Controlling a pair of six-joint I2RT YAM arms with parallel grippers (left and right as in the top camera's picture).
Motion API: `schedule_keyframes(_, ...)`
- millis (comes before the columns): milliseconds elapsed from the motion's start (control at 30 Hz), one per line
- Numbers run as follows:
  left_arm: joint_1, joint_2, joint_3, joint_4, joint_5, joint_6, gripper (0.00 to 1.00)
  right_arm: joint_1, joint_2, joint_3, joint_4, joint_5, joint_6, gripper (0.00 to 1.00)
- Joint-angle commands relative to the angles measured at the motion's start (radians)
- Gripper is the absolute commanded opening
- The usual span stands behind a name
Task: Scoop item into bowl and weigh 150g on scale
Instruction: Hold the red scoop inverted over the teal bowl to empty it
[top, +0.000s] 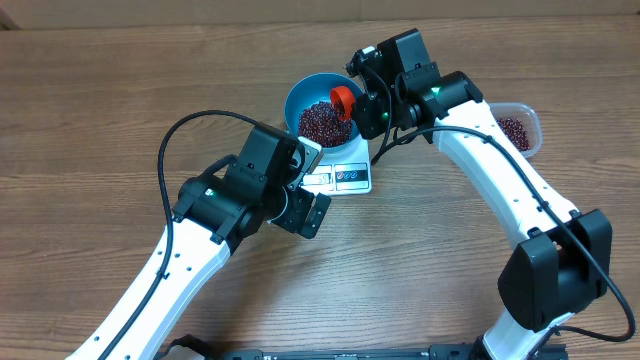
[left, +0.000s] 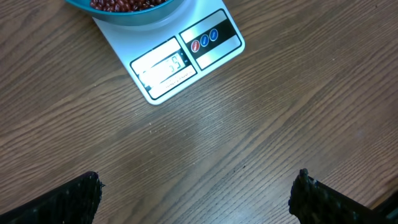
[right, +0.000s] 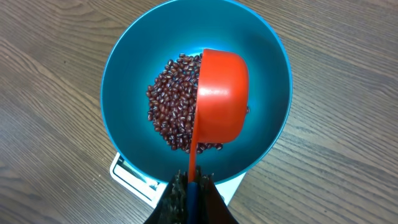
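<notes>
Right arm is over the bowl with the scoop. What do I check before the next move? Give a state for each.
1. Blue bowl on scale: ok.
2. Right gripper shut on orange scoop handle: ok.
3. Scoop emptied: cannot tell; it is held tipped sideways over the beans, mouth hidden.
4. Display reading: cannot tell; digits blurred.
5. Left gripper off the scale: ok; open over bare table.
6. Beans left in clear tub: ok.

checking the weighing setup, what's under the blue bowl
The white scale sits under the bowl. Only its display and button edge shows; the rest of its top is covered by the bowl.
</notes>
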Motion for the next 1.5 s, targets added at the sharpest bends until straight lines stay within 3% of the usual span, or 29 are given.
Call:
schedule_keyframes(0,-0.005,-0.003,0.003,0.002,0.016,0.001,1.00,0.003,-0.039,0.033,0.003,0.012,0.018,0.03)
schedule_keyframes(533,-0.005,-0.003,0.003,0.002,0.016,0.001,1.00,0.005,-0.039,0.033,-0.011,0.008,0.018,0.04)
schedule_keyframes(667,-0.005,-0.003,0.003,0.002,0.017,0.001,1.00,0.005,-0.039,0.033,-0.044,-0.056,-0.065,0.04)
schedule_keyframes(833,-0.005,-0.003,0.003,0.002,0.016,0.001,1.00,0.005,-0.039,0.033,-0.016,0.006,-0.010,0.04)
schedule_keyframes(933,-0.005,-0.003,0.003,0.002,0.016,0.001,1.00,0.016,-0.039,0.033,-0.078,-0.098,-0.238,0.04)
schedule_keyframes(1067,-0.005,-0.003,0.003,0.002,0.016,0.000,1.00,0.024,-0.039,0.033,-0.034,0.091,-0.071,0.03)
schedule_keyframes(1233,-0.005,-0.003,0.003,0.002,0.016,0.001,1.00,0.033,-0.039,0.033,-0.045,0.021,-0.181,0.04)
schedule_keyframes(1367,-0.005,-0.003,0.003,0.002,0.016,0.001,1.00,0.033,-0.039,0.033,0.010,0.113,-0.017,0.04)
schedule_keyframes(1467,-0.005,-0.003,0.003,0.002,0.016,0.001,1.00,0.034,-0.039,0.033,-0.016,-0.043,-0.168,0.04)
